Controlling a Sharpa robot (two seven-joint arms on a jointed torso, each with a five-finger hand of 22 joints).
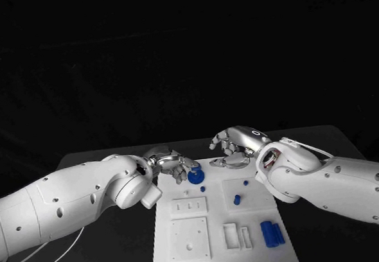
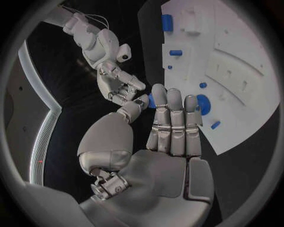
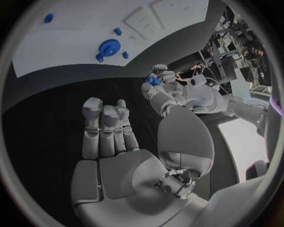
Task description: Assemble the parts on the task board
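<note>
the left hand (image 1: 173,163) pinches a small blue part (image 2: 152,100) between thumb and fingertip, its other fingers straight, above the far end of the task board (image 1: 225,256). the blue gear (image 1: 196,175) stands on the board just below and beside that hand, on its board-centre side, so the left hand is much the nearer. the right hand (image 1: 233,146) hovers just past the board's far edge with fingers loosely apart, holding nothing. two long blue parts (image 1: 271,233) lie side by side, at the board's near right.
</note>
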